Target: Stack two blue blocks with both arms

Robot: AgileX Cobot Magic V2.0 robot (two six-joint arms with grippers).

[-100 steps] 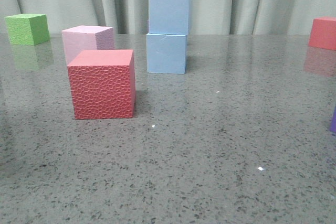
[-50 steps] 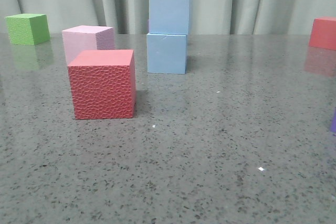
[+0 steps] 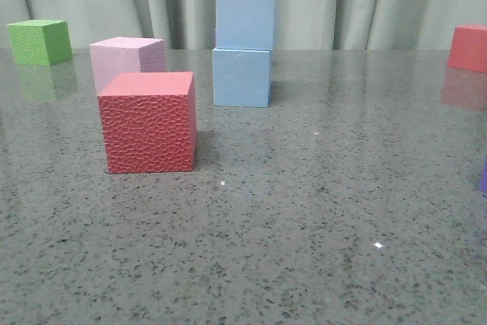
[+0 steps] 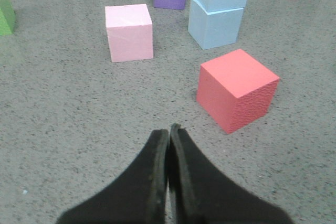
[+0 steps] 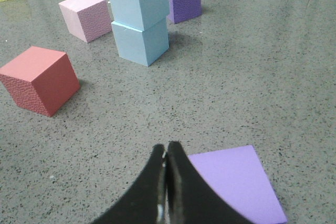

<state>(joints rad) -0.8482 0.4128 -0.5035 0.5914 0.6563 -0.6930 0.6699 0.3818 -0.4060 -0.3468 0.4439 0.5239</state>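
No block has moved since a second ago: your two blue blocks (image 3: 243,43) stand stacked mid-bench (image 3: 319,211); left claw (image 4: 169,135) and right claw (image 5: 166,153) hang closed, empty. Task looks complete; just hold clear.

Grey speckled tabletop (image 3: 304,211) is filling the near scene, glossy, catching small glints of light. Pale pleated curtain (image 3: 342,5) is hanging across the far side.

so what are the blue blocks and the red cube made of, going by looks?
Blue blocks: probably dense foam, matte, smooth faces without glare, slightly nicked edges in the right wrist view. Red cube: likely similar foam, matte, with a pebbled, dimpled texture on its front face. Neither can be confirmed from the pictures.
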